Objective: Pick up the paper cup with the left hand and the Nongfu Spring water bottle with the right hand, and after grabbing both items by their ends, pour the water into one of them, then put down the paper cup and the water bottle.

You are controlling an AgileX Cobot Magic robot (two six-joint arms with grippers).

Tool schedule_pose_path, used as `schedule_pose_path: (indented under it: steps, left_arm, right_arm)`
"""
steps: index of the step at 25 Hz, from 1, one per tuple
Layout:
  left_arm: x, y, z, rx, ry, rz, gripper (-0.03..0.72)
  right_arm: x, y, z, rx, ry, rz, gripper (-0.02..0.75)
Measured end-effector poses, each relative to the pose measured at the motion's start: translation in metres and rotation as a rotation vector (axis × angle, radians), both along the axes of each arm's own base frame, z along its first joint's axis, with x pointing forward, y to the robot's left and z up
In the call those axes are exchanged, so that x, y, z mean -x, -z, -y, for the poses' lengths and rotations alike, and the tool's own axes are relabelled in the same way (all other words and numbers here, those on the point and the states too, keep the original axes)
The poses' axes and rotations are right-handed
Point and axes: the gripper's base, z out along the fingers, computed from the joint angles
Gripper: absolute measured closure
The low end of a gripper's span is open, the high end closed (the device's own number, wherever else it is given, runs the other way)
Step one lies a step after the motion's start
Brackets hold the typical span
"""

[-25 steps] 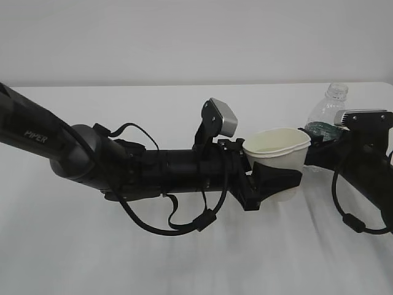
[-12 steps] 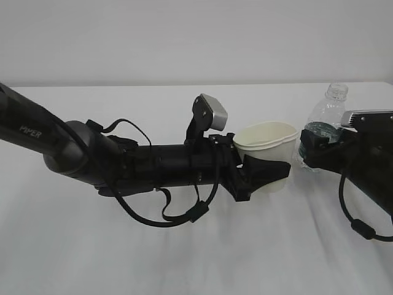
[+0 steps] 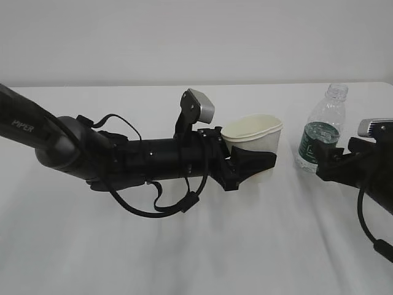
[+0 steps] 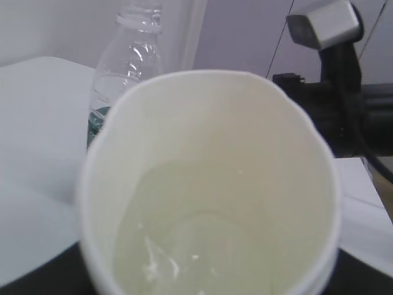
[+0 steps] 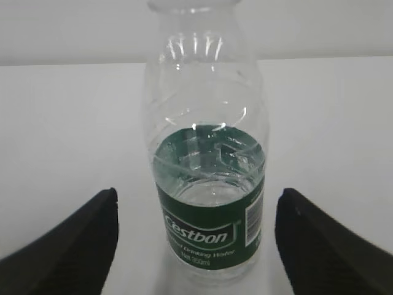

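The white counter (image 3: 184, 258) carries the bottle. The long left hand (image 3: 249, 165) has its fingers (image 3: 255, 161) clamped round the paper cup (image 3: 253, 136), water (image 4: 202, 246) pooled inside. The right hand (image 5: 196, 230) has fingers (image 5: 67, 236) spread wide, the Cestbon-labelled water bottle (image 5: 207, 178) upright between them, untouched

cup (image 3: 255, 136): left of bottle, in the left hand
bottle (image 3: 322, 129): upright on table, right of cup
water (image 4: 202, 246): in cup
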Motion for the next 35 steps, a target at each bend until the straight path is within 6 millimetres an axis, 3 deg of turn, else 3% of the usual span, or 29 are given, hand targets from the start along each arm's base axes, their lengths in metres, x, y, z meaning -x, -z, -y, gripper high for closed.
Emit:
schedule_pose_path:
  steps: [8, 12, 24, 35]
  left_arm:
    - [-0.012, 0.0, -0.016, -0.029, -0.032, 0.011, 0.274]
    - [-0.02, -0.011, -0.026, -0.041, -0.064, 0.034, 0.275]
    - [-0.046, -0.041, -0.068, -0.061, -0.186, 0.099, 0.275]
    - [-0.056, -0.069, -0.091, -0.147, -0.289, 0.147, 0.276]
  right_arm:
    - [0.008, -0.03, -0.001, -0.017, -0.012, 0.09, 0.142]
    - [0.009, -0.037, -0.003, -0.05, -0.036, 0.107, 0.143]
    - [0.012, -0.037, -0.011, -0.081, -0.121, 0.093, 0.143]
    - [0.014, -0.036, -0.014, -0.075, -0.153, 0.091, 0.143]
